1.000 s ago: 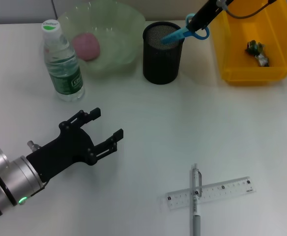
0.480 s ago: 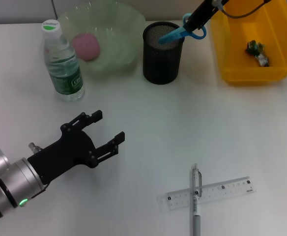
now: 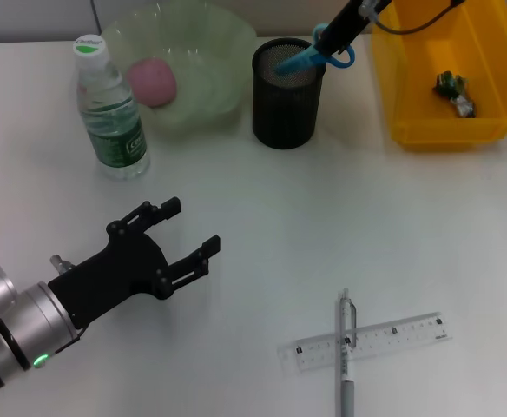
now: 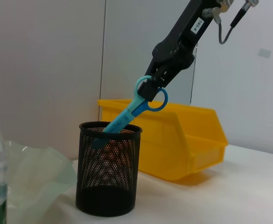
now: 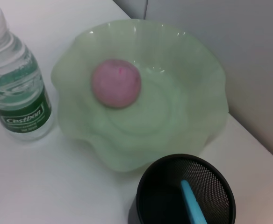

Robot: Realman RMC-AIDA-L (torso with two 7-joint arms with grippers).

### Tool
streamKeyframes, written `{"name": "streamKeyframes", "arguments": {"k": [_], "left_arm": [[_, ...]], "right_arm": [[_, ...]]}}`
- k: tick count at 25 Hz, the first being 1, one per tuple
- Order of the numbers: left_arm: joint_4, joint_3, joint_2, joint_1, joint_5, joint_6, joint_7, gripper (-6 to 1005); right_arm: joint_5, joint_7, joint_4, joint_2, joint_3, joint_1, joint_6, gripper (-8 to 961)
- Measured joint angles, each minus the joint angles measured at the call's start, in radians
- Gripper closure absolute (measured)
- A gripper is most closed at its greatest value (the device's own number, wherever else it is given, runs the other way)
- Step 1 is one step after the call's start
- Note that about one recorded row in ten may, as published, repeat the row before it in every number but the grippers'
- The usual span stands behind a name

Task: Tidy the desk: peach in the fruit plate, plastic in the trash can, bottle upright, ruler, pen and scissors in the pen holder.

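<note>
Right wrist view: bottle [image 5: 16, 88] label reads "Cestbon". Left wrist view: right gripper [image 4: 150, 88] pinches scissors [image 4: 127, 113] over pen holder [image 4: 108, 168]. Left gripper [image 3: 171, 239] spread.

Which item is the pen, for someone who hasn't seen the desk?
Start at the yellow bin at the far right of the desk, then come straight toward the near edge. There a clear ruler lies flat, and the pen is the slim grey stick lying across it, forming a cross.
</note>
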Motion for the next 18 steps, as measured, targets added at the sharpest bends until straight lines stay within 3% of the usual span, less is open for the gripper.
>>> {"name": "streamKeyframes", "arguments": {"k": [13,18], "left_arm": [[-0.003,0.003,0.000,0.018,0.000,0.004,-0.001,196],[-0.003,0.009,0.001,0.018,0.000,0.005,-0.001,196]], "right_arm": [[-0.028,0.055,-0.001,0.023,0.001,-0.004,0.045,860],[-0.019,0.070,-0.043,0.031,0.001,-0.034,0.075,720]]}}
